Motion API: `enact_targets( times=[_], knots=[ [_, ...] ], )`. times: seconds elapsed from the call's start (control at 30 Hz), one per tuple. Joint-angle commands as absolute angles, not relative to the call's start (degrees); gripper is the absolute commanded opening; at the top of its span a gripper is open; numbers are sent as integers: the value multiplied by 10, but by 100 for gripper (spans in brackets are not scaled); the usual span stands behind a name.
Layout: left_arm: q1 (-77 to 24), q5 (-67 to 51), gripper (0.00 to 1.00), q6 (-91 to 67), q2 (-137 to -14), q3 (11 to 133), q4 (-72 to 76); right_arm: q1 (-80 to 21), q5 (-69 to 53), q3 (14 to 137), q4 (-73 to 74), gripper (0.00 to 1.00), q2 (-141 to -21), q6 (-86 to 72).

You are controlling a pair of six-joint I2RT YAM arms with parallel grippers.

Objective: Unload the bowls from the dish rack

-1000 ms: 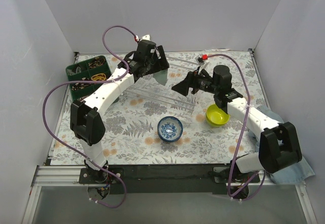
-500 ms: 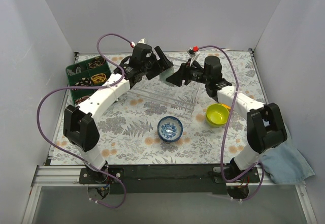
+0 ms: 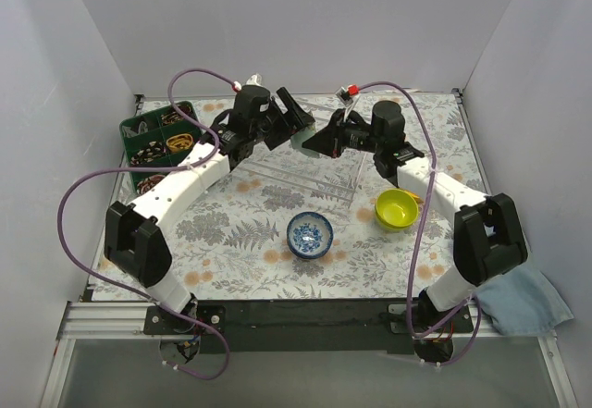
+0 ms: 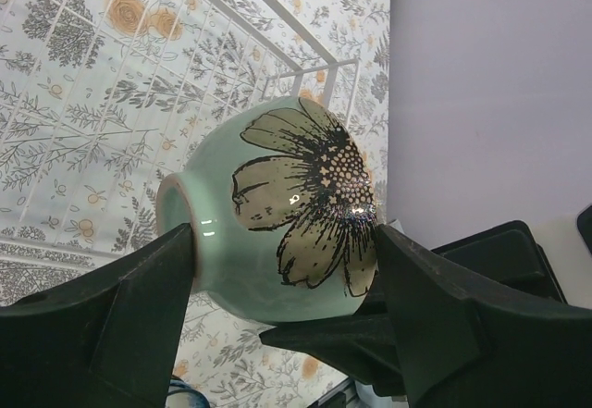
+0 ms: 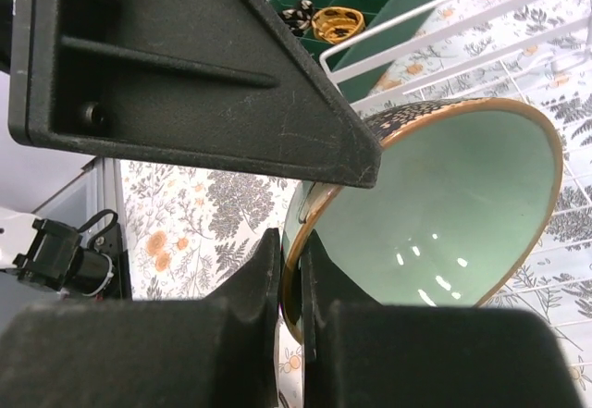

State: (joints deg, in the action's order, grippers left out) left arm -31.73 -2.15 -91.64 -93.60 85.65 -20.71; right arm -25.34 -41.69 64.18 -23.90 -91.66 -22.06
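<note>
Moving in from close by, where it hung open a second ago, the right claw (image 5: pixel 291 251) has met the left arm at the far middle and pinched together on the rim of the green bowl (image 4: pixel 277 214). The left claw (image 4: pixel 282 260) has not changed: its two fingers stay clamped on the bowl's flowered sides, holding it tipped in the air over the wires of the rack (image 3: pixel 344 179). Both claws now grip the one bowl, which looks like a hand-over; the left would need to let go before the right can carry it off. The yellow bowl and the blue-and-white bowl (image 3: pixel 310 234) sit on the table, nearer than the rack. Whether any bowl remains in the rack is hard to tell, since the arms hide part of it.
</note>
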Motion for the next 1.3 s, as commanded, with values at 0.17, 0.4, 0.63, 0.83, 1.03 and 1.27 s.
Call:
enact_targets(
  times=[0.17, 0.4, 0.63, 0.83, 1.03, 1.27],
  knots=[
    [-316, 48, 88, -795, -789, 814, -153, -253, -429, 636, -134, 1, -806, -164],
    [-316, 100, 98, -684, -654, 714, -132, -272, -366, 628, 89, 1, -720, -62],
    [-316, 161, 98, -600, -550, 615, -119, -337, -254, 604, 261, 1, -622, -28],
    [-316, 205, 98, -591, -515, 568, -112, -438, -116, 544, 351, 1, -552, -80],
    [-316, 216, 98, -600, -519, 542, -103, -490, -15, 511, 415, 1, -529, -143],
    [-316, 228, 98, -606, -528, 537, -97, -516, 90, 476, 418, 1, -574, -204]
  ],
)
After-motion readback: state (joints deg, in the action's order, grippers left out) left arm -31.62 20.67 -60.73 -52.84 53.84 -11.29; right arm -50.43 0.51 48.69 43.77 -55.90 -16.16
